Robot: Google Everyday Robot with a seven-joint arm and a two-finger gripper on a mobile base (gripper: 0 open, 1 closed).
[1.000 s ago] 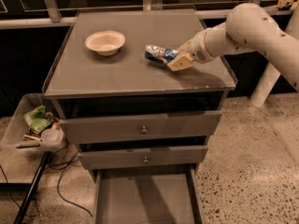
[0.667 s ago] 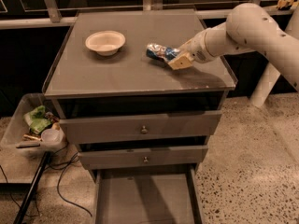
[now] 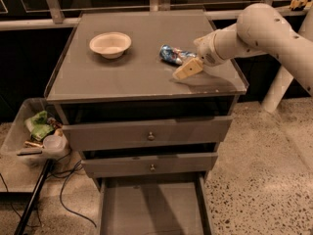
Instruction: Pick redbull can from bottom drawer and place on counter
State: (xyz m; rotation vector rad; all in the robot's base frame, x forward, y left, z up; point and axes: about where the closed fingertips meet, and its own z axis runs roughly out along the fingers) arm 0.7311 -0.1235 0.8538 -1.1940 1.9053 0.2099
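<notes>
The redbull can [image 3: 172,54], blue and silver, lies on its side on the counter [image 3: 122,75] towards the right rear. My gripper [image 3: 185,62] is right at the can, reaching in from the right on a white arm. It is open: the tan near finger [image 3: 187,69] stands a little apart from the can's front side, and the far finger shows beyond the can, by the palm. The bottom drawer [image 3: 151,209] is pulled out below, and its grey floor is bare.
A white bowl [image 3: 110,44] sits on the counter's left rear. Two knobbed drawers [image 3: 150,136] are closed above the bottom one. A clear bin with rubbish [image 3: 36,136] and cables stand on the floor to the left. A window rail runs behind the counter.
The near finger has swung down and away from the can. The can has shifted slightly to the right on the counter. The bowl and drawers have not moved.
</notes>
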